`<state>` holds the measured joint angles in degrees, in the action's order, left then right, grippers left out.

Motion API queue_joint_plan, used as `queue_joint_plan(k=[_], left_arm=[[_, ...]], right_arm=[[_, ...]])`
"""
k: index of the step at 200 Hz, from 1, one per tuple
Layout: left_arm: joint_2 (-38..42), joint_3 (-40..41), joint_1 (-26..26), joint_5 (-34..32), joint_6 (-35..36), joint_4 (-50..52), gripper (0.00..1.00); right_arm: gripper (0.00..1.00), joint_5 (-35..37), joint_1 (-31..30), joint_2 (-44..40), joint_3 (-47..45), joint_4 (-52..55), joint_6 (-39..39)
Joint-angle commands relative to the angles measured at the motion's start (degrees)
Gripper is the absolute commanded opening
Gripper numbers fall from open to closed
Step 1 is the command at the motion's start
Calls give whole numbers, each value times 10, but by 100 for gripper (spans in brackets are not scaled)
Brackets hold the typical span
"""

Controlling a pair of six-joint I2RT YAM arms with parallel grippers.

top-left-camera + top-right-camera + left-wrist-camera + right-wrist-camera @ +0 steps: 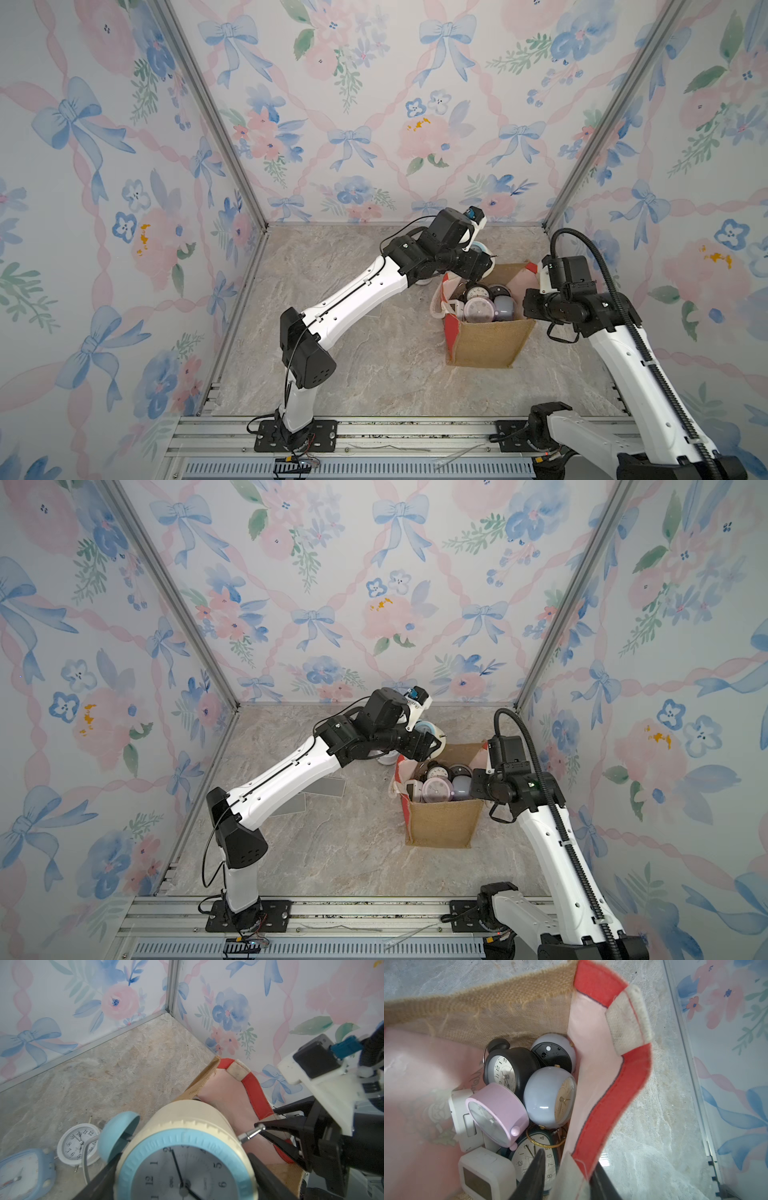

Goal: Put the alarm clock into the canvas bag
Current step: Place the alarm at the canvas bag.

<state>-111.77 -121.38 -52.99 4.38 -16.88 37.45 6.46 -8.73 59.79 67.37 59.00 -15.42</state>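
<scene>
Top views: the canvas bag stands upright with its mouth open, at 3 o'clock on the marble table. The left gripper is at the bag's 12 o'clock rim, carrying the alarm clock. The clock is in the air over the far rim, not inside. The right gripper is at the bag's 3 o'clock wall, and its jaws are hidden here. The bag holds several clocks, with a pink clock on top. A white clock sits on the table at the bag's 10 o'clock, half under the left arm.

Left wrist: the alarm clock has a cream body and a blue face ring. The left gripper is spread wide, with a black finger on each side of the body, clamping it. The bag's red side panel is just beyond the clock. The right gripper is closing on that panel. The white clock and a blue square clock lie just beside each other on the table.

Right wrist: this view looks down into the bag. The right gripper has its jaws narrow. One finger is inside the bag and the other outside, with the side panel between, not yet pinched. Inside are a black twin-bell clock, a grey-blue round clock, the pink clock and a white cube clock.
</scene>
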Motion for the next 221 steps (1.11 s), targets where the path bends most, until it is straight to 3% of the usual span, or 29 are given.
queue_joint_plan(k=[1,94,221], left_arm=[[-28,-36,-12,15,-11,-10,73],[-135,-116,-47,54,-29,-10,69],[-69,-90,-89,6,-16,-1,68]], right_arm=[[28,3,-5,-9,13,8,3],[0,24,-5,-40,3,32,1],[0,25,3,-46,-11,26,5]])
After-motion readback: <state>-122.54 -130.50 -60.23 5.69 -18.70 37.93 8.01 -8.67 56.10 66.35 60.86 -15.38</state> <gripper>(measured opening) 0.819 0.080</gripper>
